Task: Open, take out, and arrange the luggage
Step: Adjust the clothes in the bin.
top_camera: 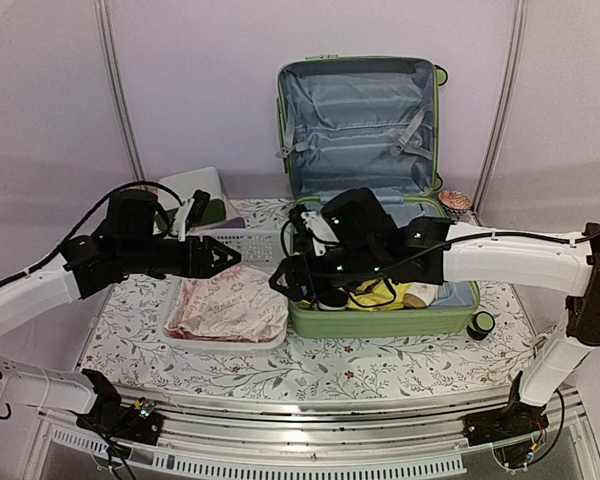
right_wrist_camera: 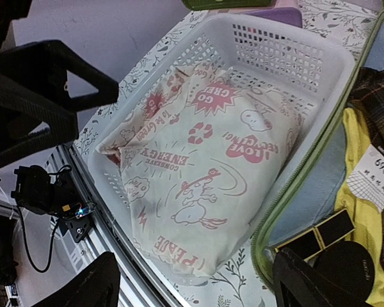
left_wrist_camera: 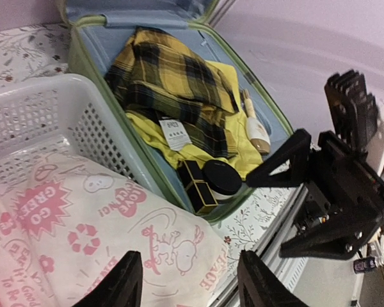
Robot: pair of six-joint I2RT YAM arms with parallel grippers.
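Suitcase [top_camera: 360, 120] open: light-green shell, grey-blue strapped lining, lid upright at rear, base flat, right of centre.

pale lilac walls [top_camera: 180, 80], floral-covered table [top_camera: 310, 375], seemingly soft even light.

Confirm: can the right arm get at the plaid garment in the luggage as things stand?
Probably yes. The luggage lies open, the plaid garment sits on top uncovered, and the right gripper hovers open at the rim next to it.

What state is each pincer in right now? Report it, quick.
Left pincer: open, holding nothing.
Right pincer: open, holding nothing.
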